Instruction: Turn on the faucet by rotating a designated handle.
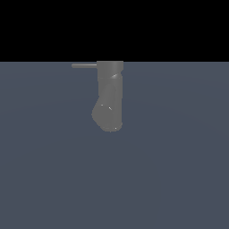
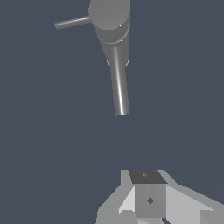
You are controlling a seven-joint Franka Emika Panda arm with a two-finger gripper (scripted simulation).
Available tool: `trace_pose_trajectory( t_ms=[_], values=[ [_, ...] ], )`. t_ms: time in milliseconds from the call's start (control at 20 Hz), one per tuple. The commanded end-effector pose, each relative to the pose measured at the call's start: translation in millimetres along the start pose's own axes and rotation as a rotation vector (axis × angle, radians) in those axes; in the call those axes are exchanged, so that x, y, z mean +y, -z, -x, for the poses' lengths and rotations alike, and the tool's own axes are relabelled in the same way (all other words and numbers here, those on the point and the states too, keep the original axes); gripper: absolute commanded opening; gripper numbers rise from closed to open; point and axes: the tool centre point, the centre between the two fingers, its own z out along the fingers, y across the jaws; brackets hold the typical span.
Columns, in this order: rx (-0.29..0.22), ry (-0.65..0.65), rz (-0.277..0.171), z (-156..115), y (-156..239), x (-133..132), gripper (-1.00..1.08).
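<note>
A flat slate-blue surface fills the exterior view's lower part. A matte dark grey cylindrical faucet stands upper centre, its thin straight grey rod handle projecting left. The white gripper sits well apart; whether spread or pressed together cannot be told.

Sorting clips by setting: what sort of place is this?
Likely a bare simulated test scene, not a real kitchen: a lone grey faucet with a rod handle on a featureless blue-grey floor under a black backdrop.

Faucet matte grey (spout glossier); handle smooth metal-like.
</note>
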Motion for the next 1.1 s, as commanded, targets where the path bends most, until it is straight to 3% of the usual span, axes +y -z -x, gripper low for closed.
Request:
trace_pose_trajectory(
  t_ms=[0,500,1050],
  values=[
    [-0.005,-0.051,-0.013,-13.2,-1.4,-4.0,-1.0],
    [-0.033,-0.294,-0.052,-74.1,-15.1,-23.2,-1.0],
    [-0.057,-0.574,-0.056,-140.4,-44.6,-46.6,-1.0]
  ],
)
